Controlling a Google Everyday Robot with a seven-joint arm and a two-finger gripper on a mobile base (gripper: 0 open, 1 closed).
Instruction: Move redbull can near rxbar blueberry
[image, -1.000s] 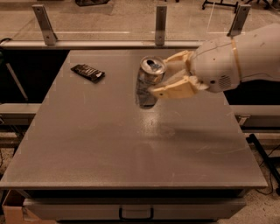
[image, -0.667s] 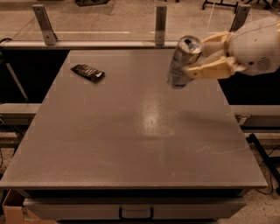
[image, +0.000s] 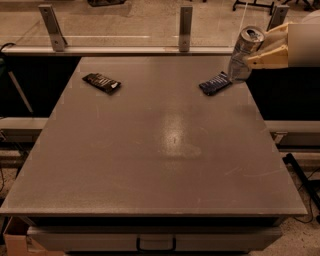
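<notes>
Redbull can: a slim silver redbull can (image: 244, 55) with its pull-tab top showing, leaning slightly to the right, at the far right corner of the table (image: 165, 165).
Can's base: over the table's right edge; it hangs clear of the surface.
End effector: the end effector (image: 255, 50) reaches in from the right edge of the view, its two tan fingers (image: 269, 56) clamped on the can's right side, one higher and one lower.
Arm: a pale rounded body behind the fingers, cut off by the frame.
Rxbar blueberry: a small flat rxbar blueberry (image: 215, 83) in a navy wrapper lies on the table just left of the can's base, angled, its right end very near the can.
Other bar: a dark bar (image: 101, 82) in a black wrapper lies flat at the far left of the table, well apart from the can.
Table: grey, matte, with a soft glare near its middle.
Behind the table: three upright metal posts (image: 185, 27) along a rail.
Front of table: a drawer handle (image: 156, 245) below the near edge.
</notes>
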